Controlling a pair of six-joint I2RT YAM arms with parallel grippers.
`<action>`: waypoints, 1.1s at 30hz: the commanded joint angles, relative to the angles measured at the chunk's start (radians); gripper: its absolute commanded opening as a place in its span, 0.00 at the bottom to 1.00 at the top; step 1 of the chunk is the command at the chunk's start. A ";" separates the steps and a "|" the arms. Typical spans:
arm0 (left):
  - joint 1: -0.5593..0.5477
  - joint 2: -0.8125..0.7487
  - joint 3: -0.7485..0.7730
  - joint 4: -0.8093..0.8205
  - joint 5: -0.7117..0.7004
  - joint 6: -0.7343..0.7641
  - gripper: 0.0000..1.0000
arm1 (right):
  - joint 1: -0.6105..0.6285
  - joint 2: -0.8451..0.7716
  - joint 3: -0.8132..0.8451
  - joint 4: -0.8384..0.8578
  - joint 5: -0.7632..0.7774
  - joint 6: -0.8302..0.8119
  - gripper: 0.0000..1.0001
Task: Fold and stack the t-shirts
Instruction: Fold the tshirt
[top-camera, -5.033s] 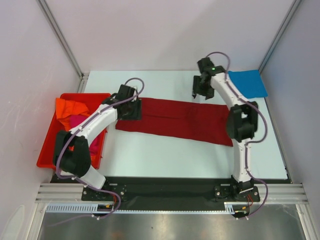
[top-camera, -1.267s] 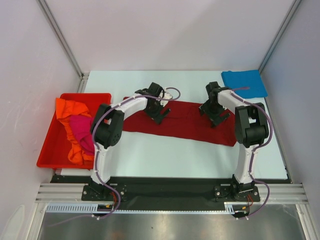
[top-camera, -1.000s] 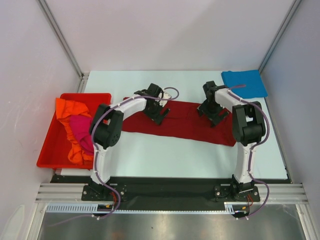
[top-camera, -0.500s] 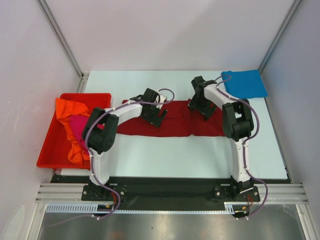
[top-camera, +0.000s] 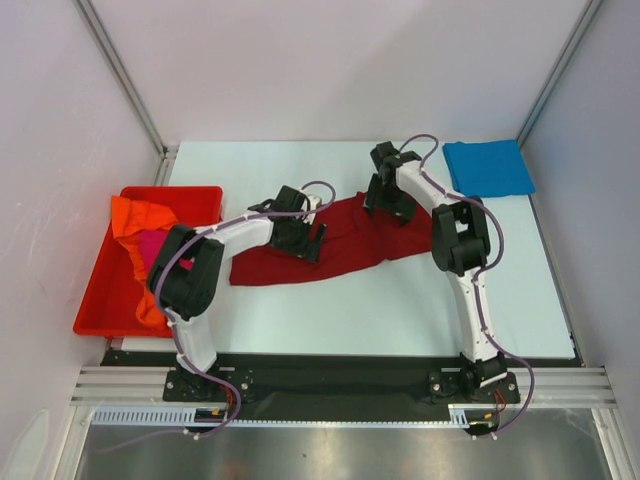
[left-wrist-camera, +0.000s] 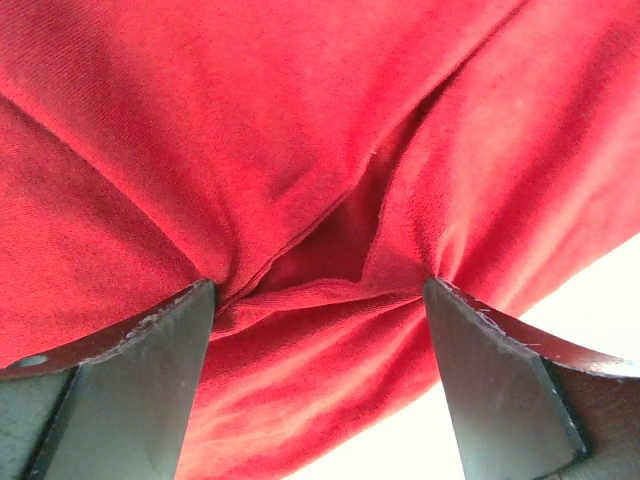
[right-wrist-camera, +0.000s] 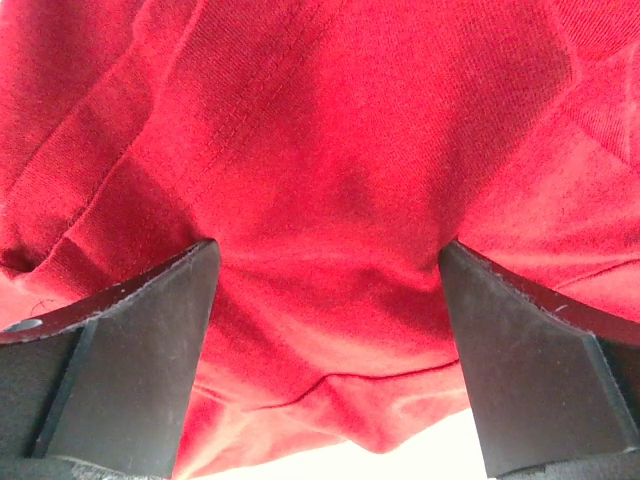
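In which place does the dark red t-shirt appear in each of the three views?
Top external: the dark red t-shirt lies rumpled across the middle of the table, under both wrists.
Left wrist: it fills nearly the whole picture.
Right wrist: it fills nearly the whole picture.
Shared landmark: the pale table beside the shirt's edge, a bottom strip in both wrist views.

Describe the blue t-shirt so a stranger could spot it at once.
Start at the white table and go to its far right corner. The blue t-shirt lies there alone, folded flat. It is the only blue cloth; the dark red t-shirt sprawls mid-table.
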 joint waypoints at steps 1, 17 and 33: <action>-0.026 0.033 -0.106 -0.233 0.183 -0.165 0.90 | 0.029 0.143 0.093 0.170 -0.068 -0.089 0.98; -0.179 -0.111 -0.270 -0.008 0.353 -0.630 0.90 | 0.037 0.301 0.333 0.235 -0.173 -0.295 0.98; -0.239 -0.231 -0.109 0.065 0.284 -0.646 0.91 | 0.000 0.225 0.364 0.244 -0.300 -0.319 0.98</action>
